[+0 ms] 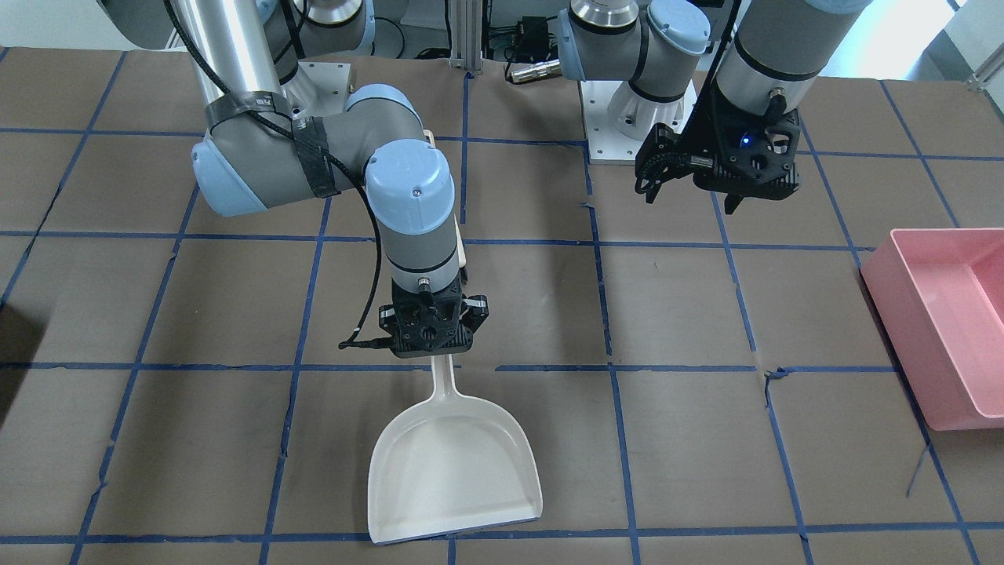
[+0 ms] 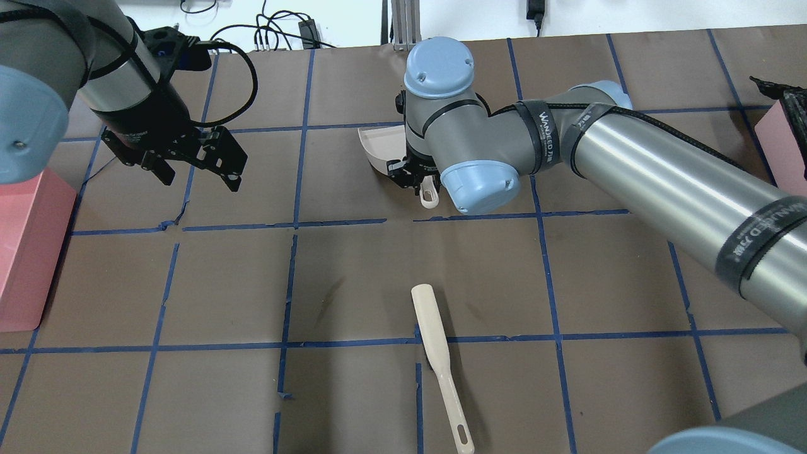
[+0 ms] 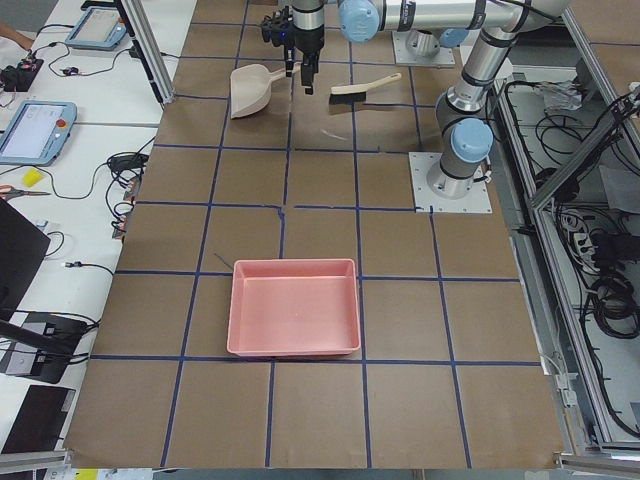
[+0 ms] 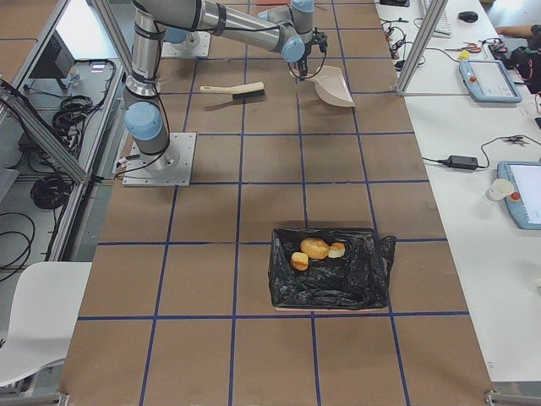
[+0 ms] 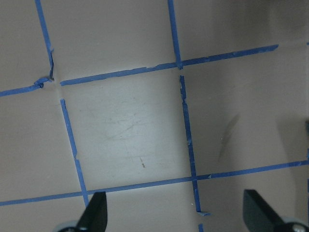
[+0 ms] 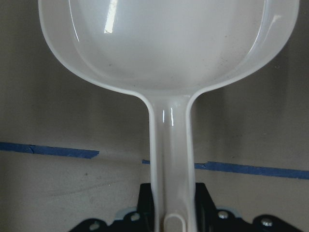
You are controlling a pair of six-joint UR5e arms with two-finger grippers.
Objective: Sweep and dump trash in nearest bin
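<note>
The trash lies in a black-lined bin (image 4: 330, 292): a tan potato-shaped lump (image 4: 314, 248) and two small pale chunks (image 4: 299, 260) (image 4: 337, 250). My right gripper (image 1: 434, 333) is shut on the handle of an empty white dustpan (image 1: 455, 471), which rests on the table. The handle runs between the fingers in the right wrist view (image 6: 171, 145). A beige brush (image 2: 435, 353) lies loose on the table, apart from both grippers. My left gripper (image 2: 195, 164) hangs open and empty above bare table; its fingertips (image 5: 94, 212) show at the bottom of the left wrist view.
An empty pink bin (image 1: 941, 314) stands on the table on my left side, also in the overhead view (image 2: 25, 246). The black-lined bin shows at the overhead view's right edge (image 2: 782, 139). Brown paper with blue tape lines covers the table.
</note>
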